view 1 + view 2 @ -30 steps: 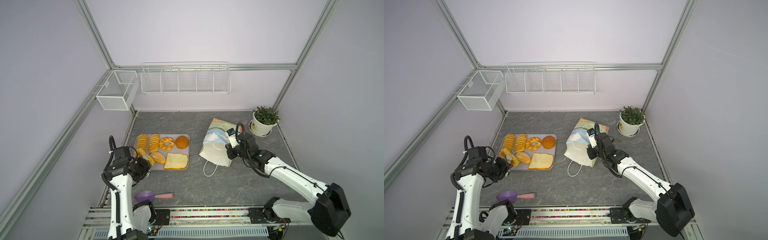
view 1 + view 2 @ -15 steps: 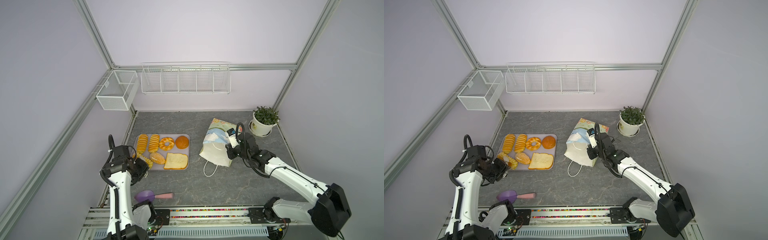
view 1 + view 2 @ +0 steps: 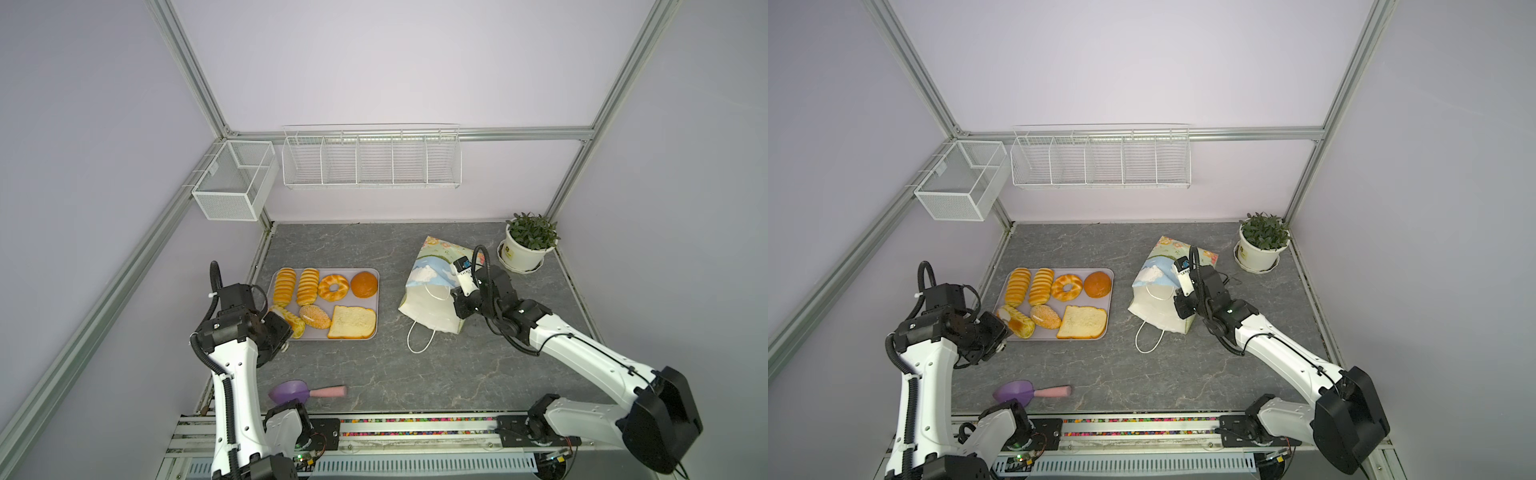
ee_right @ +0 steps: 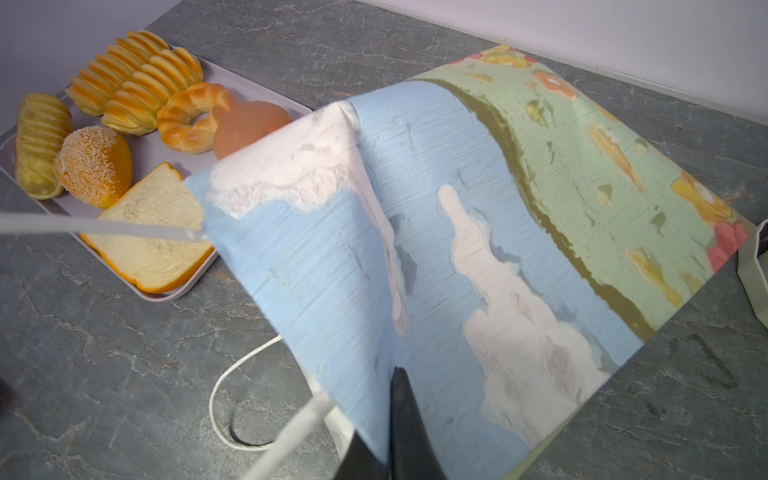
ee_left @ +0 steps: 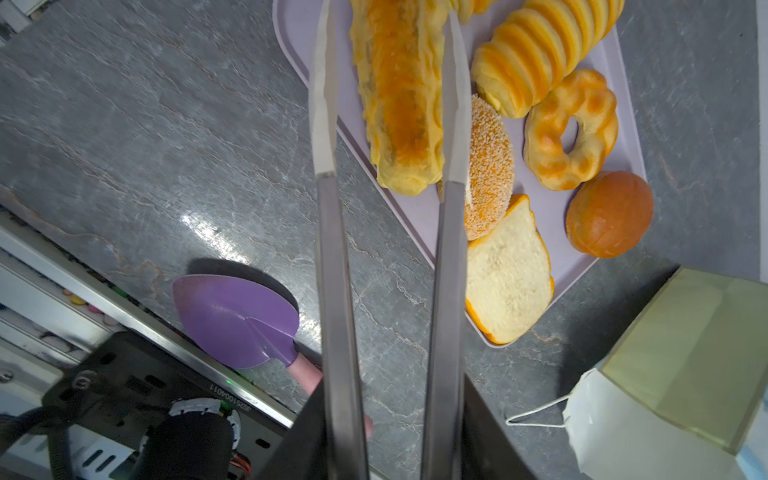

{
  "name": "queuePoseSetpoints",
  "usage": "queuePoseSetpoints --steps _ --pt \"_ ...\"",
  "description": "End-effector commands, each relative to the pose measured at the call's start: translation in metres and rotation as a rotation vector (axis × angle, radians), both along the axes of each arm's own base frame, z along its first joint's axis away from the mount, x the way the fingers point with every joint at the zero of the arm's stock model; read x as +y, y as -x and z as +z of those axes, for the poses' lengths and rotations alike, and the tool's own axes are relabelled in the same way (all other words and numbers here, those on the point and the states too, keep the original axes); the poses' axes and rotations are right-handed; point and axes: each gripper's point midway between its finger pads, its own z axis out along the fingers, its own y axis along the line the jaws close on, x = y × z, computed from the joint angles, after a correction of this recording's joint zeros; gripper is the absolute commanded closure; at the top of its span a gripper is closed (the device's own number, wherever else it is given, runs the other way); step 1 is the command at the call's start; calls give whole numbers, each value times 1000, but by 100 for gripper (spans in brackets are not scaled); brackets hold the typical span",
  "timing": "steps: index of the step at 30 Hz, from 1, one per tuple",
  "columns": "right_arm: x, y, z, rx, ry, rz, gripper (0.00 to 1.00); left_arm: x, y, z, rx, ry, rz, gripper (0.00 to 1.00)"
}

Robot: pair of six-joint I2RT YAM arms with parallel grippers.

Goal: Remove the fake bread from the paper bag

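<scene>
Grey stone-pattern table (image 3: 415,374), enclosed by a lilac-walled frame, carries the whole work area. On its right half the bag (image 3: 430,309) lies tipped on its side with the mouth toward the front edge and one handle (image 3: 419,338) trailing on the table. Its position matches that of one second ago. The right gripper (image 3: 454,293) remains clenched on the bag wall near the mouth, holding it steady. On the left half, well apart from the bag, the tray (image 3: 316,337) holds all visible bread (image 3: 332,286): seven pieces, none on the table. The change is at the tray's near left corner. One second ago the left gripper (image 5: 386,25) was almost closed there, with the long glazed loaf (image 3: 1017,326) at its tips; it has since released. Its fingers (image 5: 324,104) now stand parted with the loaf showing between them and a clear gap at one finger, and the arm has drawn slightly back toward the table's left edge. The loaf rests on the tray just beside the seeded bun (image 3: 1045,316). Assessment: this piece is not yet delivered. In both top views the white bag interior shows no bread, but the deep end is hidden, so an empty bag is not confirmed. The bag should be checked before the task is called finished.
</scene>
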Motion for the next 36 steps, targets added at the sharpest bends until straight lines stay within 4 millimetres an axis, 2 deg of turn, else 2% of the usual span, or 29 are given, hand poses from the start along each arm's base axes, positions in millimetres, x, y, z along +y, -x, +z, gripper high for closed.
queuePoseSetpoints --steps 1,7,11,14,18,25,27,31,36 --pt "-1 4 -1 14 -21 2 93 1 4 10 -8 -5 13 67" --pt "-1 6 0 19 -37 -2 93 -2 -1 10 11 31 48 75" --pt "1 5 8 11 -45 3 89 -1 -7 15 20 1 51 75" --pt "2 3 10 12 -26 14 86 -10 -14 17 3 7 22 75" --pt "7 -3 33 -8 -32 22 88 -11 -20 21 -18 6 16 75" --pt "21 -3 91 34 -83 62 89 -10 -29 41 -87 -9 -1 75" --pt "26 -3 101 66 -96 65 89 -10 -33 47 -109 -16 -14 75" --pt "29 -23 107 104 -84 34 89 -11 -42 52 -144 -16 -39 75" --pt "22 -63 84 159 -35 -31 90 -14 -47 47 -151 -9 -80 75"
